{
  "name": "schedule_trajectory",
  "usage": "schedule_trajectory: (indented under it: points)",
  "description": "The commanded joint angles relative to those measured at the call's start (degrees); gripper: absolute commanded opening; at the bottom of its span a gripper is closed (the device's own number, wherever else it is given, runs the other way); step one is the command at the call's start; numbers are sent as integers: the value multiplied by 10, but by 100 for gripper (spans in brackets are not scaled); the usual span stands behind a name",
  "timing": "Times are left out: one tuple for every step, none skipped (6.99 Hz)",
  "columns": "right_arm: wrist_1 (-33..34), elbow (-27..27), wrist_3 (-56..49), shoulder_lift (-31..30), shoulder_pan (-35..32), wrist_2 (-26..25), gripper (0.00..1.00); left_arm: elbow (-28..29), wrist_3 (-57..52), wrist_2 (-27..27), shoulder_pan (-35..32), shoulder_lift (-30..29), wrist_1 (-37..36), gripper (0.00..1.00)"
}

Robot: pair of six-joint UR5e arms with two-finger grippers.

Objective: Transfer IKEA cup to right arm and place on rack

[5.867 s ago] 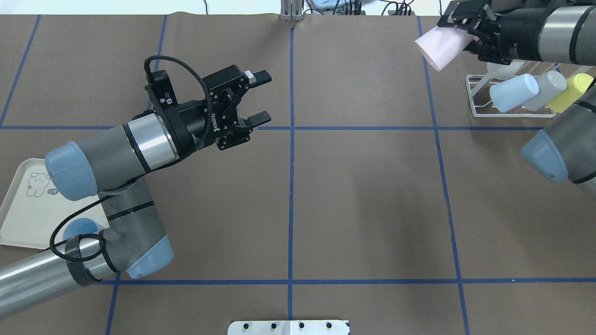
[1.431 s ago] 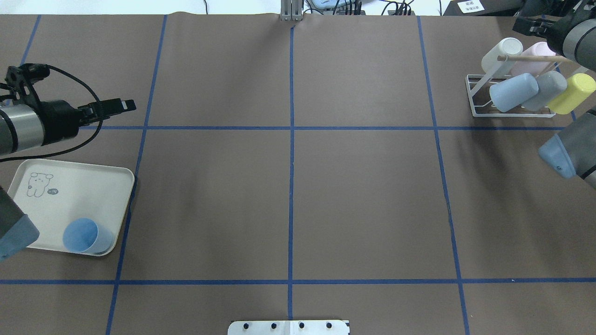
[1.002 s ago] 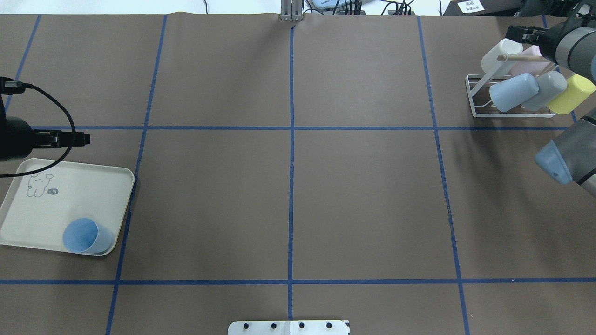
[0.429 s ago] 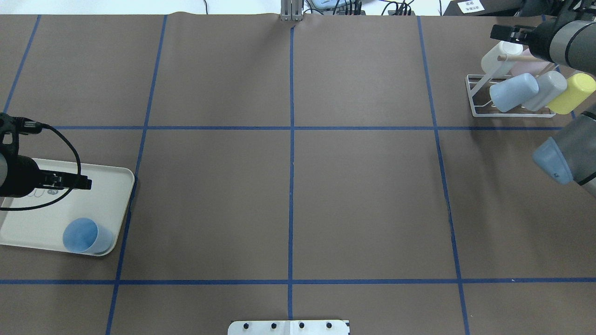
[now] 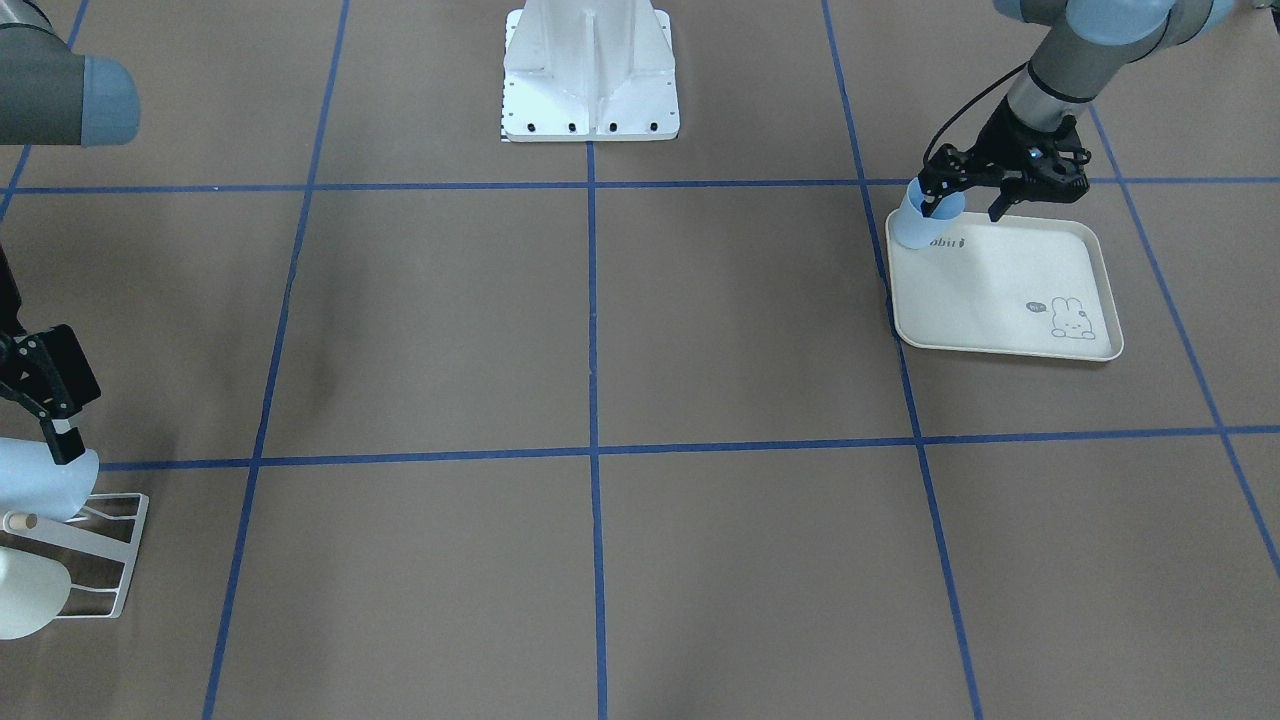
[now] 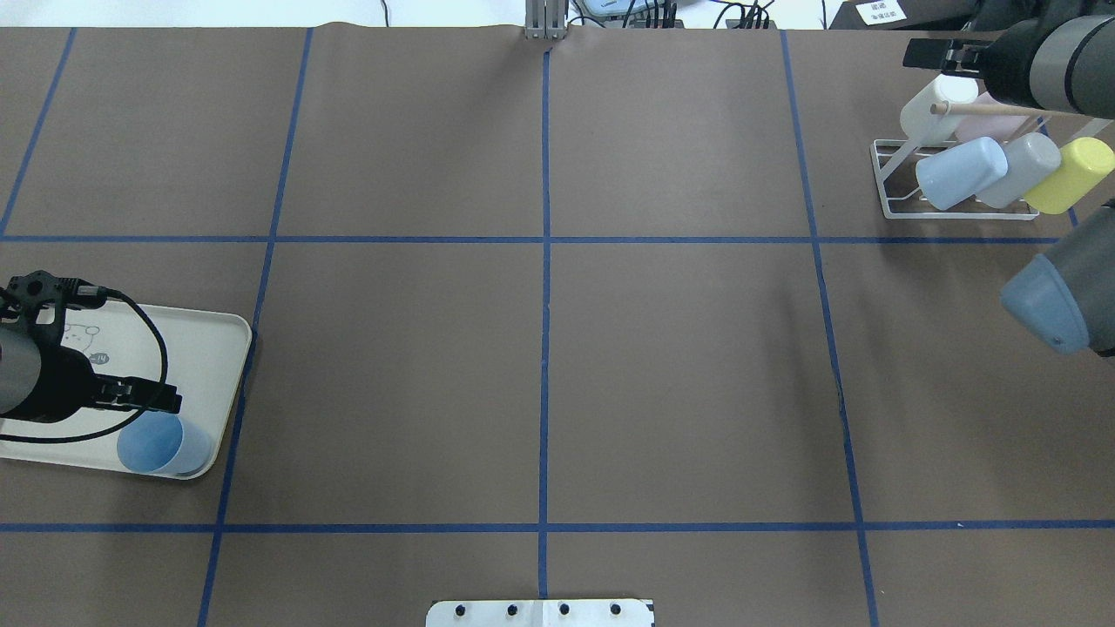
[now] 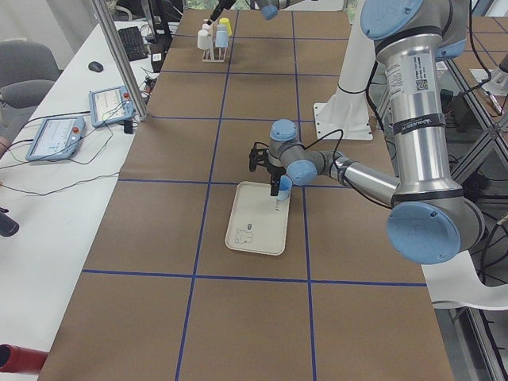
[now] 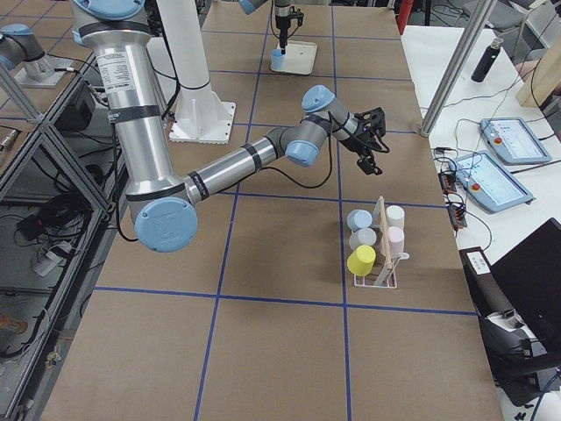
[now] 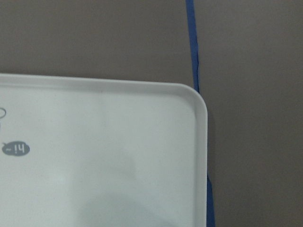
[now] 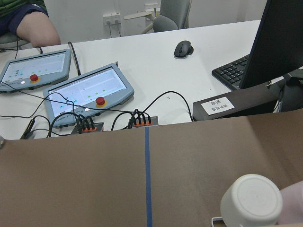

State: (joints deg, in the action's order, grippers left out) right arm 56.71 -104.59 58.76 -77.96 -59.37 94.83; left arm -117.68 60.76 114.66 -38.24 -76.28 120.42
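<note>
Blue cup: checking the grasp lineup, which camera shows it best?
Overhead exterior: the blue cup shows almost its whole mouth at the tray's corner. Front-facing has the left claw partly covering it; side views show it small; wrist views miss it.

Grey-silver right arm, pale-blue caps

Bright, even indoor light — soft shadows, left wrist view blurred.

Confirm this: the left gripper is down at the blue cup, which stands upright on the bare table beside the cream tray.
Wrong in one respect: the blue cup stands upright on the cream tray, in its corner, not on the bare table. The overhead exterior view shows it. The left gripper is down at the cup.
</note>
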Motion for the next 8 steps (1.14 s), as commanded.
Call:
schedule_trajectory:
  points:
    - [2, -2, 6, 0, 6, 1, 100, -8, 1, 4, 3, 23, 2, 100]
    - [2, -2, 6, 0, 7, 1, 100, 1, 2, 12, 10, 22, 0, 100]
    - [2, -4, 6, 0, 12, 1, 100, 5, 2, 13, 13, 19, 0, 92]
    - [2, -4, 6, 0, 14, 1, 100, 16, 2, 13, 19, 15, 0, 80]
    - [1, -4, 6, 0, 14, 1, 100, 16, 2, 16, 19, 12, 0, 31]
    - [0, -4, 7, 0, 18, 1, 100, 17, 4, 39, 19, 11, -2, 0]
    - [-1, -2, 30, 2, 27, -3, 100, 21, 10, 52, 16, 11, -2, 0]
    - [-2, -3, 32, 2, 29, -5, 99, 35, 14, 77, 18, 10, -4, 0]
